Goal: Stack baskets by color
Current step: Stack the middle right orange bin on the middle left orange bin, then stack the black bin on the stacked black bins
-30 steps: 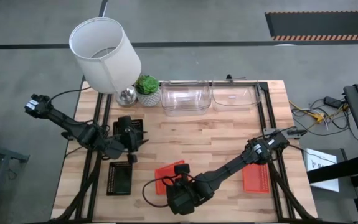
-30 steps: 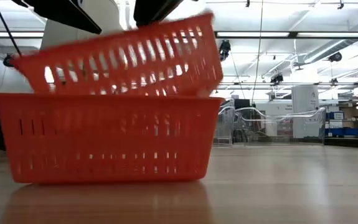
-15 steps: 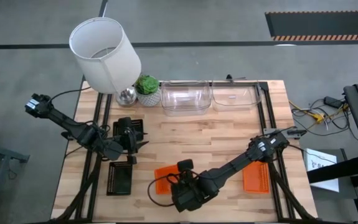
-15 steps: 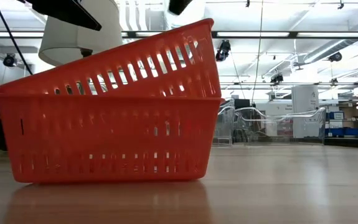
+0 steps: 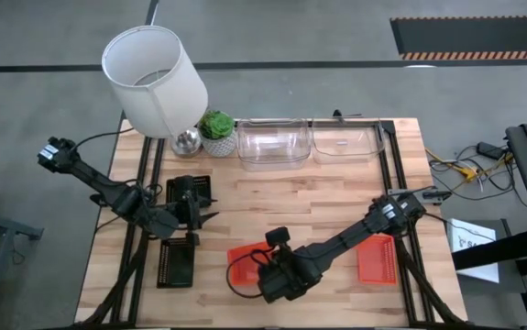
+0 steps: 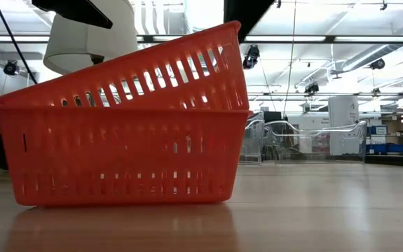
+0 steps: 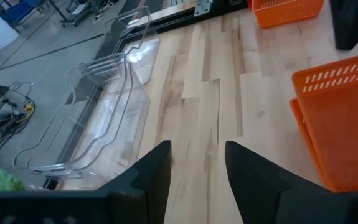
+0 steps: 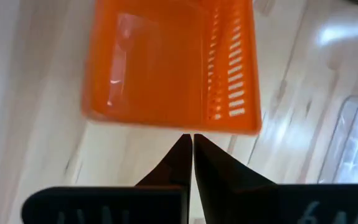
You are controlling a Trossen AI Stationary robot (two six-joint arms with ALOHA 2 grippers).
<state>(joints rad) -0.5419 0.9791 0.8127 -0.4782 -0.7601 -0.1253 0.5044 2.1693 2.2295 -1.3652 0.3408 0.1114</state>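
Observation:
Two red baskets sit nested near the table's front edge: the upper one (image 6: 138,70) lies tilted, one end down inside the lower one (image 6: 117,154). My right gripper (image 8: 188,142) is shut, clear of the stack (image 5: 243,261) and just beside its rim, with its dark end (image 6: 250,7) above it. A third red basket (image 5: 378,259) lies flat at the right. Two black baskets (image 5: 190,191) (image 5: 177,264) lie at the left. My left gripper (image 5: 201,220) hovers open between them, holding nothing. Two clear baskets (image 5: 272,142) (image 5: 345,137) stand at the far edge.
A white lampshade (image 5: 153,78) and a small potted plant (image 5: 216,131) stand at the far left corner. Bare wood (image 5: 290,197) lies between the clear baskets and the red stack. Black frame rails run along the table's left and right sides.
My right gripper has lowered the upper red basket into the lower one and let go of it. The basket now rests tilted and still. The gripper has risen clear and drifted slightly toward the table's right edge.

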